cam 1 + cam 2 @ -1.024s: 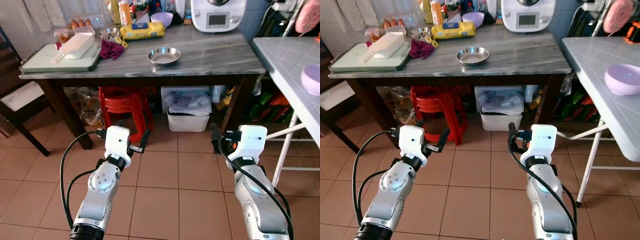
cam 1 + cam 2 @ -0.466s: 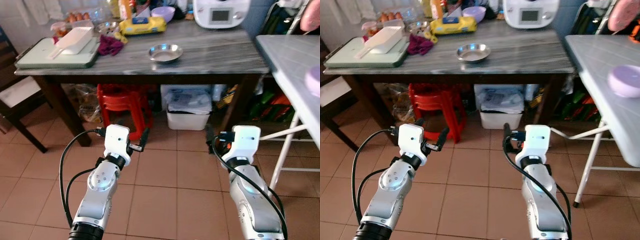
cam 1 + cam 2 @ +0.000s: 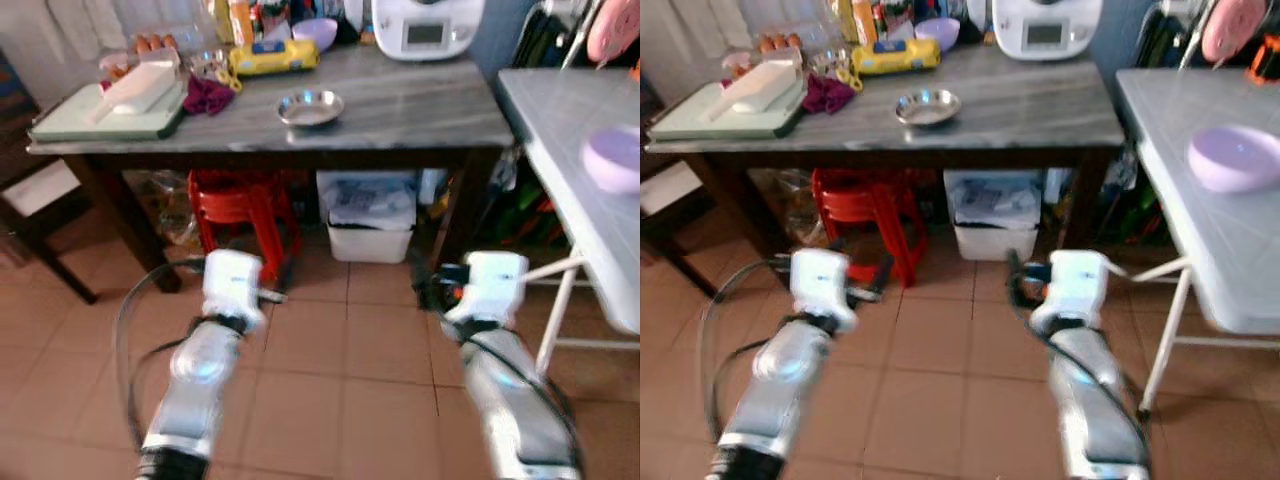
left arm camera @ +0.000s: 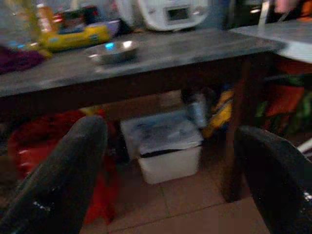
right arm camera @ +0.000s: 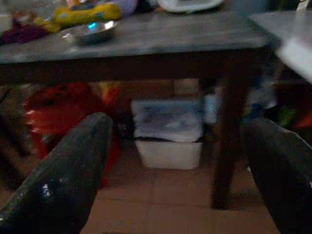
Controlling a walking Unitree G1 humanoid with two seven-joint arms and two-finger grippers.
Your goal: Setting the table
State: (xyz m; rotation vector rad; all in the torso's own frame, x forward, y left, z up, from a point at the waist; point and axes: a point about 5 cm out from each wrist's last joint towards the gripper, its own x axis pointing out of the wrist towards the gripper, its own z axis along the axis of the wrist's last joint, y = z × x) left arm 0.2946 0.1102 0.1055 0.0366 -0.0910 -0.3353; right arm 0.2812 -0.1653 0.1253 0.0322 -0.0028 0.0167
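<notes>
Both hands empty and spread wide, held in front of the desk at about table-top height: left hand (image 3: 272,294) lower left of centre, right hand (image 3: 432,288) lower right of centre; in the wrist views each shows two dark fingers well apart with nothing between. Frames blurred. Steel bowl (image 3: 310,108) sits upper centre on the grey desk (image 3: 420,110), apart from the clutter behind it. Judgement: thin metal, light, stiff, not fragile, but smooth and likely to slip; best pinched across the rim, one finger inside and one outside. Lilac bowl (image 3: 1232,160) rests at the right edge on the white desk (image 3: 1160,120); probably plastic or ceramic, cannot tell, so grip its rim gently.
</notes>
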